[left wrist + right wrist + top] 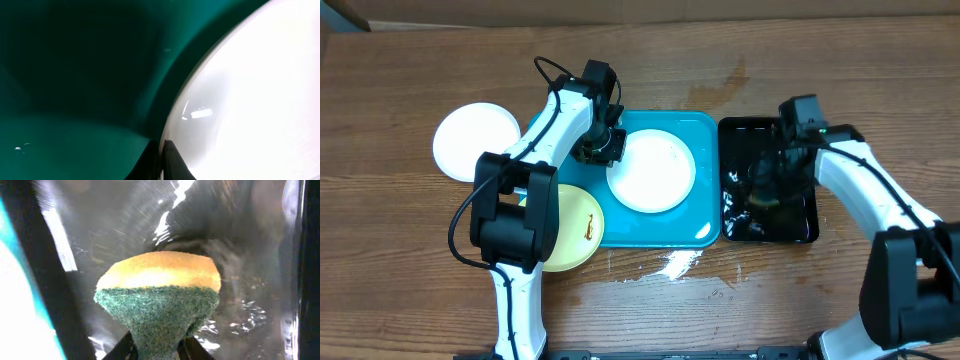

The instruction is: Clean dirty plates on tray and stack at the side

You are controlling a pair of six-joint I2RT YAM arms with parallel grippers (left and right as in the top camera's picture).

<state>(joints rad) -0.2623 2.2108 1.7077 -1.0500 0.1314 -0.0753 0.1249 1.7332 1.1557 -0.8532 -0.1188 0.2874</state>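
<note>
My left gripper (pixel 603 147) is closed tight on the left rim of the white plate (pixel 655 170), which lies in the turquoise tray (pixel 705 130) at centre frame. My right gripper (pixel 765 187) pinches a sponge (pixel 157 290) by its green scourer side, over the wet black tray (pixel 800 230) at right. To scrub well, I judge I should carry the sponge across, press it flat, and pin the rim so the plate cannot slide.

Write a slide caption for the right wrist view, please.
Right end effector pinching a yellow-and-green sponge over the wet black tray.
</note>
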